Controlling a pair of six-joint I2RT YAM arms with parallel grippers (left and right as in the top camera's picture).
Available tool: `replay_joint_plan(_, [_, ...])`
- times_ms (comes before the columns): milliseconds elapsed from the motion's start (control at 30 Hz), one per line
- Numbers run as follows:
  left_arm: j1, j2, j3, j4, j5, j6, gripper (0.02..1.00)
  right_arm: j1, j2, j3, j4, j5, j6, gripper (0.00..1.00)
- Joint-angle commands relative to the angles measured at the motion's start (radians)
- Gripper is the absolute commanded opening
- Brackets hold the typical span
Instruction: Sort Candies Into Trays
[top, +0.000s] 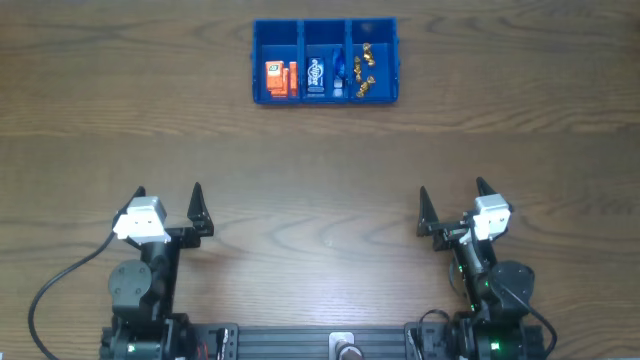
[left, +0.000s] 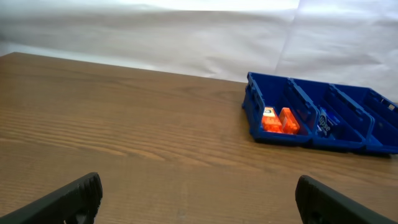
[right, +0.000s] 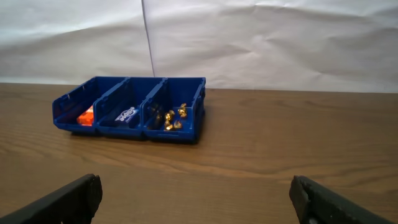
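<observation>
A blue tray (top: 325, 32) with three compartments sits at the far middle of the table. Orange candies (top: 280, 78) lie in its left compartment, blue-wrapped candies (top: 320, 76) in the middle one, and several gold candies (top: 364, 68) in the right one. The tray (left: 311, 138) and its orange candies (left: 278, 121) also appear in the left wrist view, the tray (right: 127, 87) with gold candies (right: 172, 117) in the right wrist view. My left gripper (top: 168, 201) stands open near the front left, nothing between its fingers. My right gripper (top: 452, 203) stands open near the front right, likewise holding nothing.
The brown wooden table top (top: 320, 170) stretches bare between the grippers and the tray. A white backdrop (right: 249, 43) hangs behind the table's far edge.
</observation>
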Motion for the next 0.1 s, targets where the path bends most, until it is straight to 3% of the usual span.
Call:
replay_joint_plan(33, [0.006, -0.005, -0.023, -0.034, -0.009, 0.007, 1.0, -0.005, -0.008, -0.005, -0.001, 0.01, -0.002, 0.998])
replay_joint_plan(100, [0.006, -0.005, -0.023, -0.034, -0.009, 0.007, 0.998, -0.005, -0.008, -0.005, -0.001, 0.01, -0.002, 0.998])
